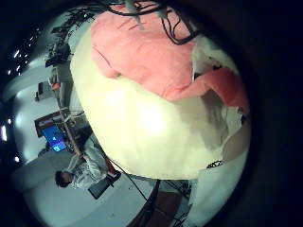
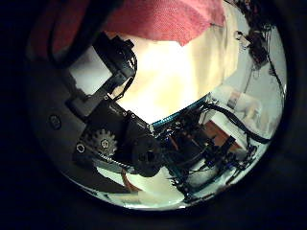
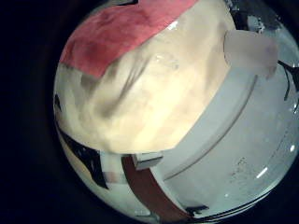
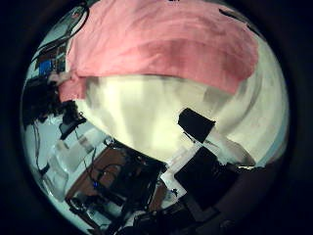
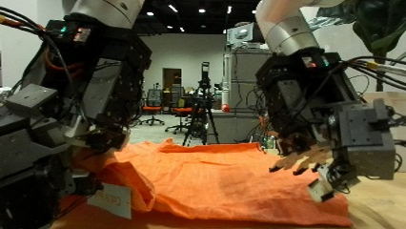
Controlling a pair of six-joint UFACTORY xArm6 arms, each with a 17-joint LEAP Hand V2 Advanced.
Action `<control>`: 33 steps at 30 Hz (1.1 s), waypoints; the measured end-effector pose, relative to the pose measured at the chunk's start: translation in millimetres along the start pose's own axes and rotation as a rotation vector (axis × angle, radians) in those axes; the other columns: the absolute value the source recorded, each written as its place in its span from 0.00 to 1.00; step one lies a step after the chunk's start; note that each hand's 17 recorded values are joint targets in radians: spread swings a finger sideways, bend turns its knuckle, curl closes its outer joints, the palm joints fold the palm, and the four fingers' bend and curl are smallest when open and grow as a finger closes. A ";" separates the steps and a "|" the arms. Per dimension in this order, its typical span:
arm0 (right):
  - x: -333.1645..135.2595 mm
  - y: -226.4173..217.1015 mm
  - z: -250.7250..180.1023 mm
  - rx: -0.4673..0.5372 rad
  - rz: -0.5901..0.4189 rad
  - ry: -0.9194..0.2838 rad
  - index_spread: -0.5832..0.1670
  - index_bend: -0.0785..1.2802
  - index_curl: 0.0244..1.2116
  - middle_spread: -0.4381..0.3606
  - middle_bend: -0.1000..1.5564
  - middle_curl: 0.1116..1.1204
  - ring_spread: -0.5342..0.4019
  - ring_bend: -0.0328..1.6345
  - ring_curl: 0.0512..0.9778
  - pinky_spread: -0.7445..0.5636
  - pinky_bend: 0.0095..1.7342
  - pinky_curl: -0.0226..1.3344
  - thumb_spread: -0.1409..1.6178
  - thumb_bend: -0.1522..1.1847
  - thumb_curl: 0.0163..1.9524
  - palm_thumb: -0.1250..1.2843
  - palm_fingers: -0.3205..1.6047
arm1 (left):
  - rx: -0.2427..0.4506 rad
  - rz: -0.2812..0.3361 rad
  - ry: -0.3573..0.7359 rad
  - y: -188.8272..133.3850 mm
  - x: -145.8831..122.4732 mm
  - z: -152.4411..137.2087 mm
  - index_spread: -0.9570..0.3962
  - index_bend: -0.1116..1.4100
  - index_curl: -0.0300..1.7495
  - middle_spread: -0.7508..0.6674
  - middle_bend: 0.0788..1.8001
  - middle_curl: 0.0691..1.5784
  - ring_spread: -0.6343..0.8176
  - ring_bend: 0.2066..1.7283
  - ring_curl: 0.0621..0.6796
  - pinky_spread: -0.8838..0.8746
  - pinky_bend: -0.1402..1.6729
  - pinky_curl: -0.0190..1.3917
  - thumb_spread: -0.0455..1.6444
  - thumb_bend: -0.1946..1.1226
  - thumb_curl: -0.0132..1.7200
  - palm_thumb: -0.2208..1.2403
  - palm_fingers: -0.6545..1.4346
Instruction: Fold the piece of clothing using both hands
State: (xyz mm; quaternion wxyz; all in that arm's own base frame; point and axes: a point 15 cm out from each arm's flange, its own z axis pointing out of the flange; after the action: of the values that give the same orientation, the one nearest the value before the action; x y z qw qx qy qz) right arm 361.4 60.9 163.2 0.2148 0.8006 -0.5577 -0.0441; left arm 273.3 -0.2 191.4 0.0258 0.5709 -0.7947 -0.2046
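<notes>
Outside view, orange garment (image 5: 215,176) spread on table, both robot hands above

Piece of clothing (image 5: 222,176): orange cloth, spread mostly flat on desk (image 5: 381,215), between both arms. Surface rumpled, shallow creases across middle. Far edge uneven, raised in low folds. Near edge runs diagonally toward right side, one corner reaching near desk's front. Small pale tag (image 5: 111,201) on cloth near left edge. In palm views cloth (image 4: 161,44) lies over pale desk top, one edge wavy.
</notes>
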 end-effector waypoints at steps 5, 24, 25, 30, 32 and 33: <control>7.4 -3.4 17.4 -0.042 0.006 0.041 0.38 0.18 0.24 0.39 0.26 0.28 0.34 0.40 0.25 0.46 0.26 0.18 0.61 0.09 0.17 0.54 0.39 | -0.001 -0.005 0.002 0.1 -1.5 0.2 0.25 0.26 0.46 0.13 0.46 0.35 0.02 0.39 0.55 0.08 0.62 0.35 0.78 0.30 0.55 0.75 0.85; 3.5 -13.0 42.2 -0.080 -0.009 0.055 0.19 0.35 0.39 0.18 0.43 0.49 0.17 0.58 0.42 0.13 0.50 0.26 0.61 0.11 0.18 0.60 0.83 | -0.003 -0.005 0.004 4.3 -4.5 -3.2 0.23 0.21 0.51 0.13 0.46 0.35 0.02 0.39 0.56 0.07 0.62 0.35 0.79 0.30 0.59 0.75 0.85; 5.1 -14.3 38.3 -0.064 -0.009 0.060 0.19 0.41 0.42 0.19 0.45 0.51 0.18 0.59 0.44 0.14 0.52 0.28 0.61 0.11 0.18 0.62 0.86 | -0.006 -0.002 0.004 5.9 -4.7 -3.6 0.22 0.21 0.51 0.13 0.46 0.35 0.02 0.38 0.56 0.07 0.62 0.35 0.79 0.30 0.59 0.75 0.85; 9.6 -9.2 27.2 -0.045 -0.003 0.059 0.22 0.57 0.53 0.23 0.58 0.60 0.25 0.66 0.51 0.22 0.63 0.36 0.70 0.13 0.19 0.70 0.86 | -0.013 0.011 0.010 12.1 -7.0 -8.4 0.22 0.20 0.52 0.13 0.46 0.35 0.02 0.38 0.56 0.07 0.62 0.35 0.80 0.29 0.60 0.75 0.85; 11.6 -5.8 23.1 -0.037 -0.001 0.058 0.24 0.62 0.57 0.25 0.63 0.63 0.27 0.69 0.54 0.25 0.66 0.38 0.73 0.16 0.20 0.75 0.85 | -0.022 0.022 0.014 15.6 -8.8 -9.9 0.22 0.20 0.53 0.13 0.46 0.35 0.02 0.38 0.56 0.07 0.62 0.35 0.80 0.29 0.60 0.75 0.85; 11.8 0.6 25.0 -0.045 -0.002 0.057 0.25 0.64 0.58 0.26 0.65 0.64 0.27 0.70 0.55 0.26 0.68 0.39 0.75 0.17 0.20 0.77 0.83 | -0.028 0.031 0.016 17.7 -9.5 -10.7 0.22 0.20 0.53 0.13 0.46 0.35 0.02 0.38 0.56 0.07 0.62 0.35 0.80 0.29 0.60 0.75 0.85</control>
State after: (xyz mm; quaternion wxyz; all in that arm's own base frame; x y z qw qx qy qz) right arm 357.5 42.6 142.9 0.2486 0.7969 -0.5496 -0.0338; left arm 263.6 10.0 209.3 0.0434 0.5597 -0.8002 -0.2108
